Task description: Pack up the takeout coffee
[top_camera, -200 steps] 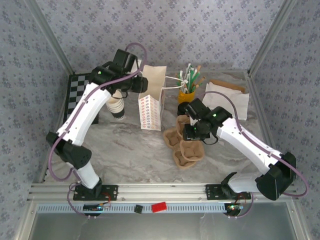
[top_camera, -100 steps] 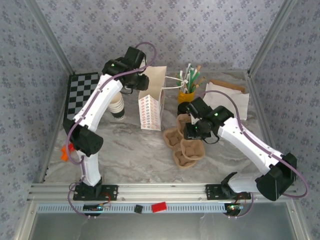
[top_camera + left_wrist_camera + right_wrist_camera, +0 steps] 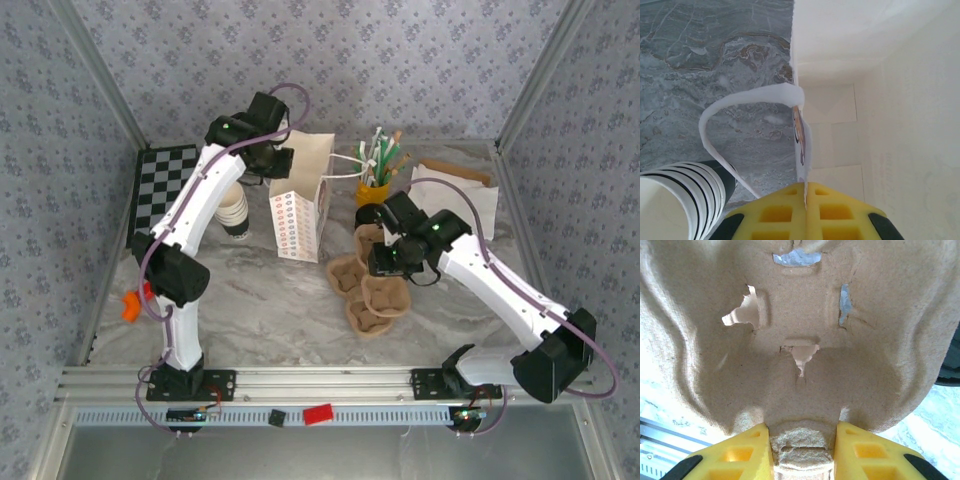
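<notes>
Left gripper point(image 3: 806, 195) pinching white dotted paper bag point(image 3: 298, 205) rim; right gripper point(image 3: 802, 442) clamping brown moulded-pulp cup carrier point(image 3: 800, 315).
Bag upright, far-middle of marble table point(image 3: 260, 310); carrier just right of it. White paper coffee cups: stacked just left of bag.
</notes>
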